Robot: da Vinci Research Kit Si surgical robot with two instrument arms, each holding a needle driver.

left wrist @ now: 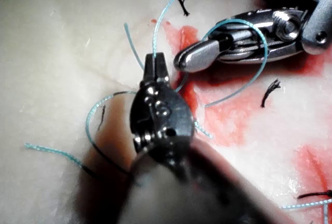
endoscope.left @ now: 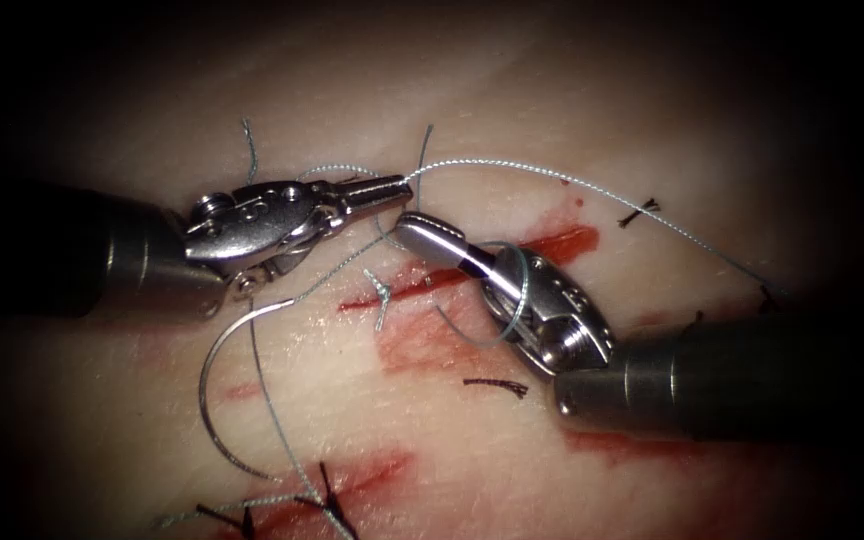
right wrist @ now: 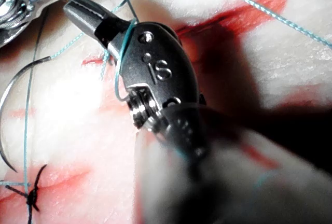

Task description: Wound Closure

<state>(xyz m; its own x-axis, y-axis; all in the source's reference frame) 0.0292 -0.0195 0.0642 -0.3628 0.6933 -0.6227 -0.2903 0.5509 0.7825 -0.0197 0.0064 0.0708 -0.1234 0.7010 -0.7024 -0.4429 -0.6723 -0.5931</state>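
Endoscope view: thread [endoscope.left: 552,175] is pinched in the closed left tool [endoscope.left: 392,186], looped round the closed, empty right tool [endoscope.left: 414,232]; needle [endoscope.left: 214,395] lies free, so even tension is advised.

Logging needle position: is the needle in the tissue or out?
Out: the needle lies free on the tissue, its whole curve visible, left of the cut.

Endoscope view: bright centre on the tissue [endoscope.left: 512,120], fading to black edges. Glare glints on both metal tools. In the wrist views, pale, strongly lit tissue, dark shadows, near shafts blurred.
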